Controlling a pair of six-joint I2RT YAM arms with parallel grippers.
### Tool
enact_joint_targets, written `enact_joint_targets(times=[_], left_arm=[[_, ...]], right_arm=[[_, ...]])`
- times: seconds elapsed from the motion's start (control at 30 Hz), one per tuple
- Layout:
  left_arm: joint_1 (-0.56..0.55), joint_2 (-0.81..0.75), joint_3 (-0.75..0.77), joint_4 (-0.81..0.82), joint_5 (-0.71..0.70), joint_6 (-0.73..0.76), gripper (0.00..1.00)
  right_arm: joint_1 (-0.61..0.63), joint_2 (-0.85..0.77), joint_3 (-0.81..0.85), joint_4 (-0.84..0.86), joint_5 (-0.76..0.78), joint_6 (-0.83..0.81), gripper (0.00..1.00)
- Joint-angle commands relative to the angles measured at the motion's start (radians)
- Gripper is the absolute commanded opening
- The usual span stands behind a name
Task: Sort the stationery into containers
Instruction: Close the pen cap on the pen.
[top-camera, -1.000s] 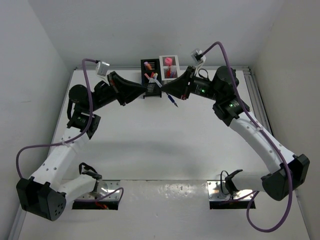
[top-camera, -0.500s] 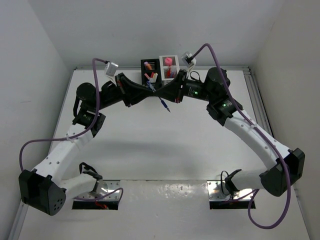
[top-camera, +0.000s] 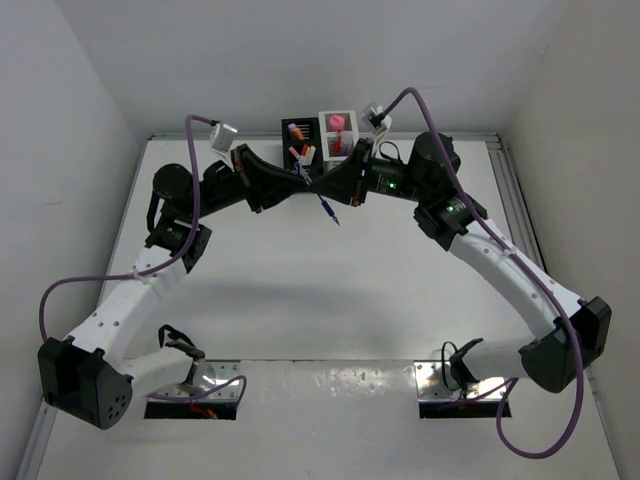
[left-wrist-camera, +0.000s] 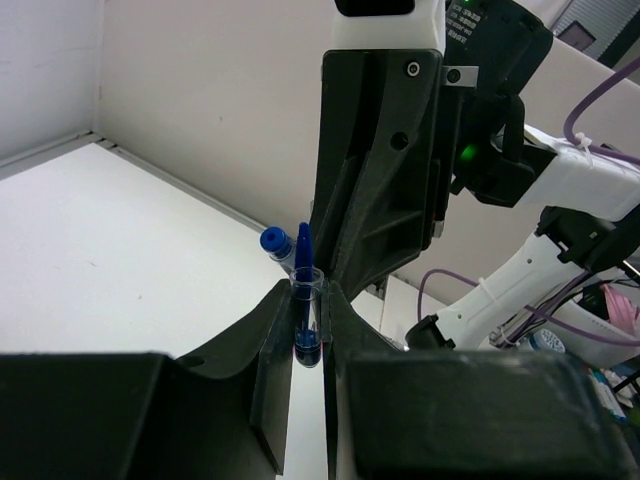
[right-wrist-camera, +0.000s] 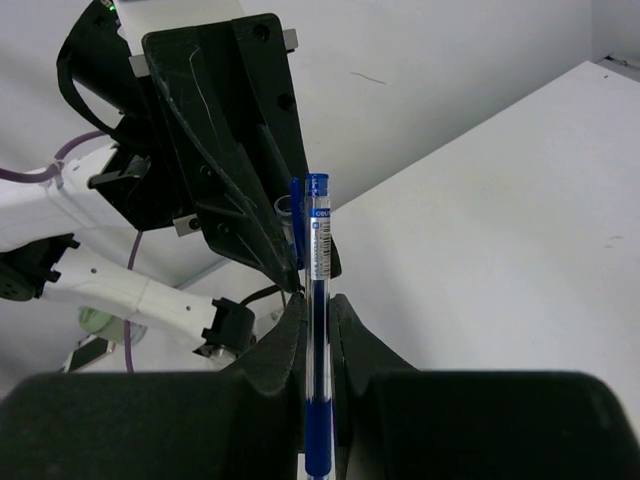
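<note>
My two grippers meet tip to tip above the table, just in front of the containers. My right gripper (top-camera: 323, 189) (right-wrist-camera: 318, 300) is shut on a blue pen (top-camera: 329, 208) (right-wrist-camera: 317, 330) with a clear barrel. Its lower end hangs below the fingers in the top view. My left gripper (top-camera: 307, 181) (left-wrist-camera: 308, 292) is shut on a clear pen cap (left-wrist-camera: 307, 322) with a blue clip, held close beside the pen's upper end (left-wrist-camera: 272, 240). Behind them stand the joined black holder (top-camera: 300, 152) and white holder (top-camera: 338, 135). Both hold stationery, among it a pink piece (top-camera: 338, 122).
White walls close the table at the back and both sides. A metal rail (top-camera: 510, 190) runs along the right edge. Purple cables (top-camera: 190, 160) loop over both arms. Two mounting plates (top-camera: 440, 385) sit at the near edge.
Over the first half second both grippers shifted, the left to the right and the right to the left, carrying the pen leftward. Since then nothing has visibly moved.
</note>
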Motion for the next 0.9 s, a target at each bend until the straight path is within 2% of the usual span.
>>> enact_joint_targets(times=[0.0, 0.47, 0.6, 0.73, 0.77, 0.87], left_arm=[[-0.03, 0.001, 0.058, 0.057, 0.016, 0.018, 0.0], [-0.058, 0.018, 0.077, 0.044, 0.031, 0.041, 0.0], [-0.026, 0.003, 0.136, -0.11, 0.039, 0.204, 0.0], [-0.002, -0.012, 0.213, -0.397, 0.08, 0.439, 0.0], [-0.002, -0.017, 0.213, -0.427, 0.105, 0.496, 0.0], [0.008, -0.046, 0.154, -0.443, 0.145, 0.51, 0.0]], right_arm=[[0.04, 0.016, 0.034, -0.042, -0.063, -0.042, 0.0], [0.042, 0.036, 0.058, -0.097, -0.068, -0.067, 0.0], [0.002, 0.02, 0.061, -0.109, -0.049, -0.084, 0.0], [-0.061, -0.008, 0.087, -0.109, -0.018, -0.125, 0.0], [-0.095, -0.008, 0.124, -0.108, -0.014, -0.137, 0.0], [-0.156, 0.016, 0.231, -0.082, -0.005, -0.138, 0.0]])
